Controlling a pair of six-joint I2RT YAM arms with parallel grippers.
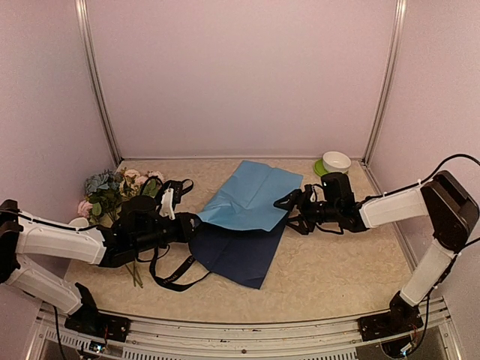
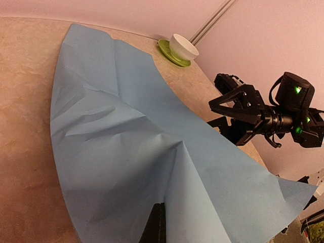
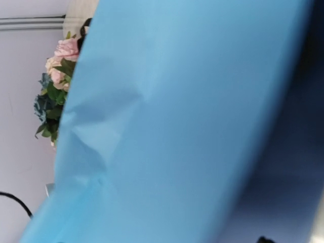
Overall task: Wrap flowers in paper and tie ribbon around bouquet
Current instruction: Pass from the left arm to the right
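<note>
The paper [image 1: 251, 196] lies mid-table, its light blue half lifted over the dark navy half [image 1: 240, 255]. My left gripper [image 1: 193, 222] is shut on the paper's left edge. In the left wrist view the sheet [image 2: 126, 142] rises in a ridge from the dark fingers [image 2: 158, 225]. My right gripper [image 1: 289, 204] stands open at the paper's right edge, its jaws [image 2: 223, 114] spread. The right wrist view is filled by the blue sheet [image 3: 177, 126], which hides that gripper's own fingers. The flowers [image 1: 120, 191] lie at the back left. The black ribbon [image 1: 180, 264] loops under my left arm.
A white cup [image 1: 337, 160] on a green saucer [image 1: 321, 168] stands at the back right corner, just behind my right gripper. Pale walls close in the table on three sides. The flowers [image 3: 58, 71] show past the paper's edge in the right wrist view.
</note>
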